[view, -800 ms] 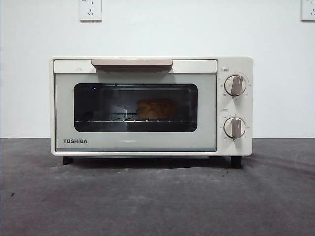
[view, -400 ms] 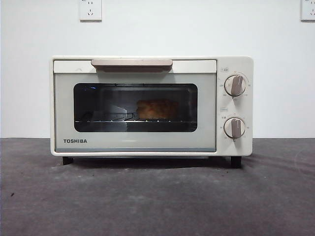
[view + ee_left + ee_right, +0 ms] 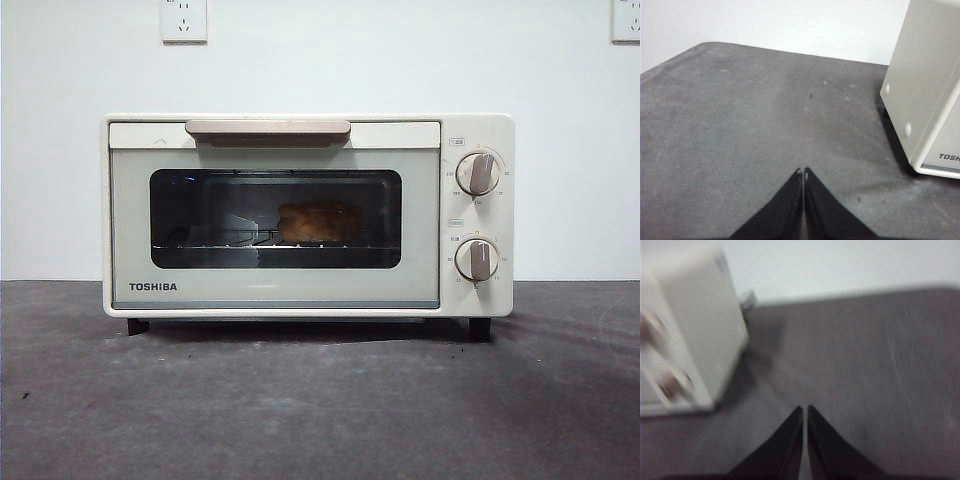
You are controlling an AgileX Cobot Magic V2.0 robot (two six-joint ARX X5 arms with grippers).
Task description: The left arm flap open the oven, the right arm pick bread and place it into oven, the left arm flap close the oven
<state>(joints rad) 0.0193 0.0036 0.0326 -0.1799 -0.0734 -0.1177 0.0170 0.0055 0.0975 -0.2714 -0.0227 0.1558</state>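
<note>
The oven (image 3: 308, 215) stands on the bench (image 3: 320, 400) with its door shut and facing the front camera, its long axis running side to side. The bread (image 3: 320, 222) lies inside on the wire rack, seen through the dark glass window a little right of centre, its long axis also side to side. The oven is a cream-white box with rounded corners, a beige bar handle (image 3: 267, 130) across the top of the door, two round knobs (image 3: 478, 173) stacked on its right panel and short black feet. The bread is golden-orange and lumpy. The bench is covered in a dark grey, felt-like mat with faint scuffs; behind it is a plain white wall with sockets (image 3: 184, 19) high up. The left gripper (image 3: 803, 171) hangs over bare mat, fingers pressed together and empty, the oven's side off to one side of them. The right gripper (image 3: 804, 409) is likewise closed and empty, the oven's knob end near, in a blurred picture.
</note>
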